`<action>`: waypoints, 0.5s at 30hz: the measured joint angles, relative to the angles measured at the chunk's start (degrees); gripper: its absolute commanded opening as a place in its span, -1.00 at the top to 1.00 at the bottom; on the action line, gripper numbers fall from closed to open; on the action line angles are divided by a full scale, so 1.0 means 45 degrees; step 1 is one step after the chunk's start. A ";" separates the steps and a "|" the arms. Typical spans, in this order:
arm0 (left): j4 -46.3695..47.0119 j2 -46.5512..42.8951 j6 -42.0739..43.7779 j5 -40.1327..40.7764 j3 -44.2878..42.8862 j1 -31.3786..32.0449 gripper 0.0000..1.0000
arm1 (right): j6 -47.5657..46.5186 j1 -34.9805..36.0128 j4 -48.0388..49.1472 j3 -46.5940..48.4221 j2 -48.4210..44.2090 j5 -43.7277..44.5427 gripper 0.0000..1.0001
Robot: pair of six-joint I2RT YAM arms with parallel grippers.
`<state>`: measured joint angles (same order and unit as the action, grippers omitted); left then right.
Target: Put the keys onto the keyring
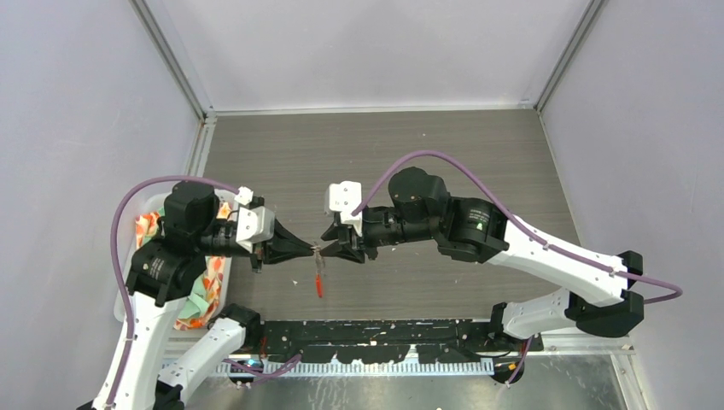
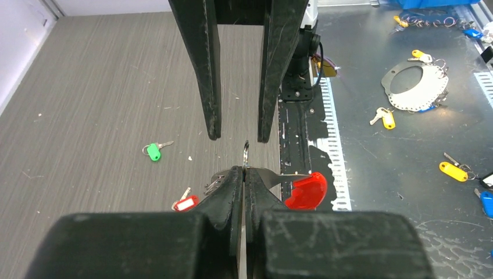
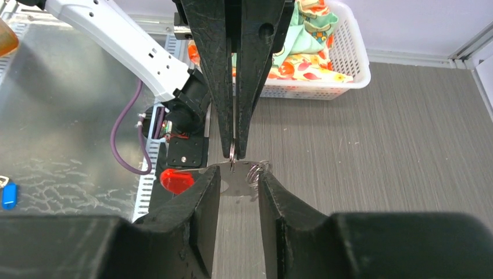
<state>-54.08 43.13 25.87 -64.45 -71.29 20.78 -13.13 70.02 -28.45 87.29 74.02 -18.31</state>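
Left gripper pinches the keyring shut; right gripper stands open astride it. Closing off-centre could twist it loose.

Grey wood grain covers the counter. One key is green-headed, the other key red-and-white tagged. The keyring is silver.

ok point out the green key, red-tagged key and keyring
green-tagged key (image 2: 153, 152), left wrist view, its green head
red-and-white-tagged key (image 2: 186, 204), left wrist view, its tag
keyring (image 2: 246, 154), left wrist view, the ring's exposed edge
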 measured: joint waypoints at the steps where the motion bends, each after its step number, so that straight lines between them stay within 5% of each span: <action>1: 0.0000 0.0024 -0.0049 0.0005 -0.0015 0.0000 0.99 | -0.0005 0.0000 -0.0029 0.0034 0.0068 0.0000 0.32; 15: -0.0248 0.0248 -0.0209 0.0092 -0.0189 0.0000 0.99 | -0.0019 0.0000 -0.0243 0.0641 0.0777 -0.0126 0.73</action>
<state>-55.20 44.25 24.93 -64.03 -72.14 20.78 -13.21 70.02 -29.54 90.17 77.52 -18.87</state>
